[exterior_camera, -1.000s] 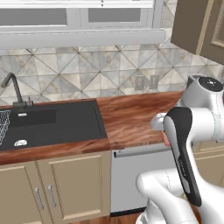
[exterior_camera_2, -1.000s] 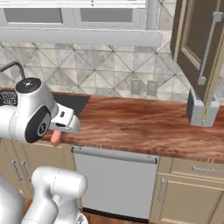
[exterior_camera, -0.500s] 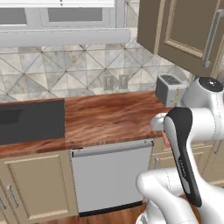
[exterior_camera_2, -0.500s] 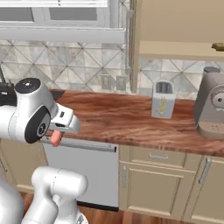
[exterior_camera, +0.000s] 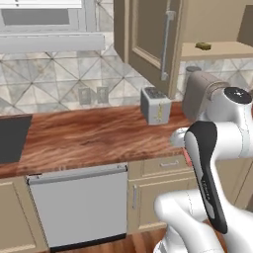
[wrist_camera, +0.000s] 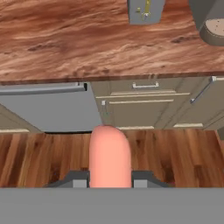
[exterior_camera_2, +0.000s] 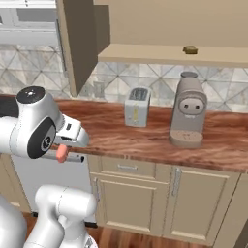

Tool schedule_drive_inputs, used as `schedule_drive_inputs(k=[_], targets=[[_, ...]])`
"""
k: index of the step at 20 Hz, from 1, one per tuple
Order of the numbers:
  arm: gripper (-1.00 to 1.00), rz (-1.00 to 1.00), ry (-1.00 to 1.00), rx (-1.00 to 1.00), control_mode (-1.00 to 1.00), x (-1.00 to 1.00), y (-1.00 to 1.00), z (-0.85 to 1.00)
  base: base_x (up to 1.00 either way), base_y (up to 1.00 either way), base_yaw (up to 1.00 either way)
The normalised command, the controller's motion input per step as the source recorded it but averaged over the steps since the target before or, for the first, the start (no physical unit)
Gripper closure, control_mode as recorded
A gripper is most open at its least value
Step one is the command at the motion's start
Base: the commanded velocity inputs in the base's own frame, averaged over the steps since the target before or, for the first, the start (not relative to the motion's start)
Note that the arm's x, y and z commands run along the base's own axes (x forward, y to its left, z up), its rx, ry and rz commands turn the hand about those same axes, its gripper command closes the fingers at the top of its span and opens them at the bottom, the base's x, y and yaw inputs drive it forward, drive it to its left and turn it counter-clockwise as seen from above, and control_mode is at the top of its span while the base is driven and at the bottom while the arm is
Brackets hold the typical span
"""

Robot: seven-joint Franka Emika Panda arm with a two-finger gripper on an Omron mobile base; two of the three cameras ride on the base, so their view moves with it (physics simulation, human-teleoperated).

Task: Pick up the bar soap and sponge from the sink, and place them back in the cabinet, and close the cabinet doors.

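A reddish wooden countertop (exterior_camera_2: 145,135) carries a small toaster (exterior_camera_2: 136,107) and a grey coffee machine (exterior_camera_2: 188,111). Above, the open cabinet's shelf (exterior_camera_2: 160,54) holds a sponge (exterior_camera_2: 190,49).

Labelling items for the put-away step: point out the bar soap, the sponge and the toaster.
bar soap (wrist_camera: 110,155), hand view, middle of the pink bar.
sponge (exterior_camera_2: 190,49), right base view, its top face.
toaster (exterior_camera: 155,106), left base view, its front side.
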Motion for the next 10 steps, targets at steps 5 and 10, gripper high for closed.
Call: schedule_drive_inputs(k=[5,10], targets=[[1.00,0.00,0.00,0.00,1.00,0.00,0.00,0.00,-0.09,-0.88,0.01],[1.00,0.00,0.00,0.00,1.00,0.00,0.00,0.00,-0.01,-0.81,0.02]])
